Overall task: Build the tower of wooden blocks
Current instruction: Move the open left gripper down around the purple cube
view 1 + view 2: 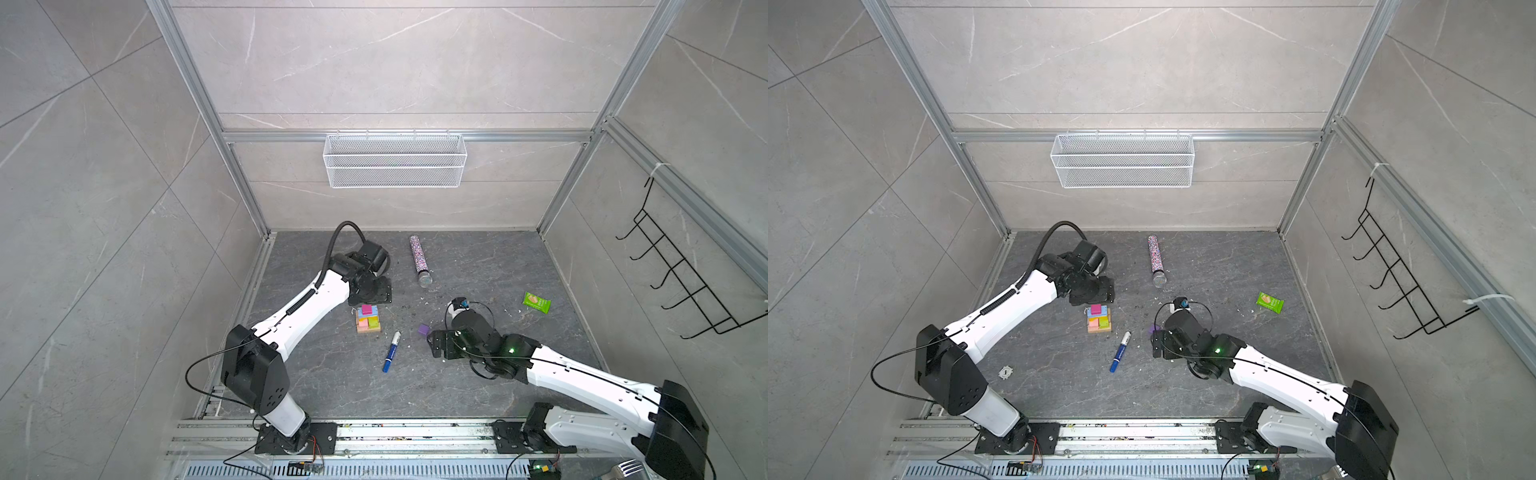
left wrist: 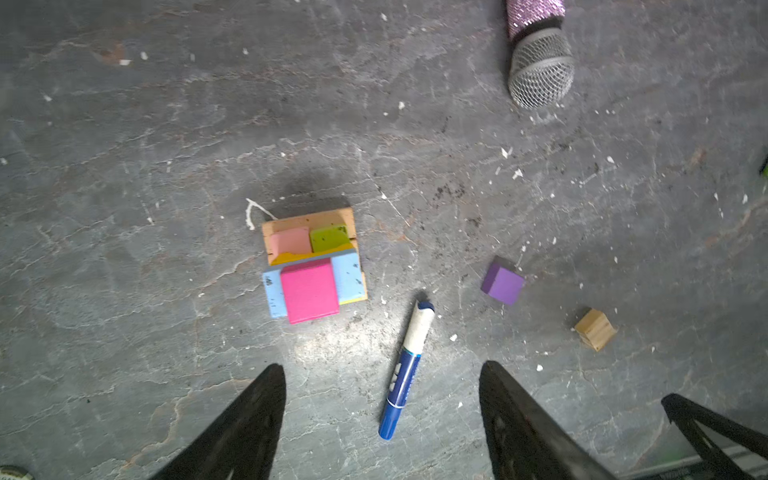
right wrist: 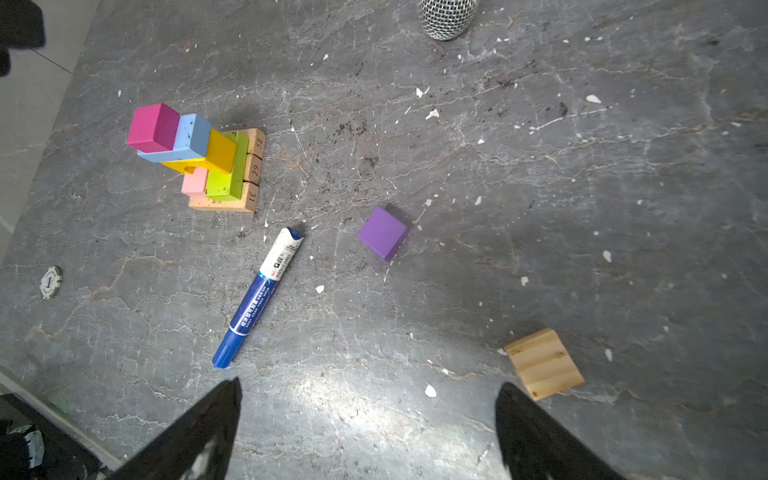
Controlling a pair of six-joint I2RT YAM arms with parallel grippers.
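Currently: right hand (image 3: 370, 384), wide and empty, nearest the table's (image 3: 457, 415) front edge, by loose tan cube (image 3: 544, 363) and purple cube (image 3: 383, 232) mid-table; farther, left of middle, tower (image 3: 195, 158), magenta-topped; beyond, left hand (image 2: 382, 365), wide, empty; step likely fetching a cube, needing a squared grasp.

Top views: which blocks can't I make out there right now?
- tan cube: hidden under the right arm in both top views; only the wrist views show it.
- purple cube: nearly covered by that arm in a top view.
- tower: lower layers too small to separate.
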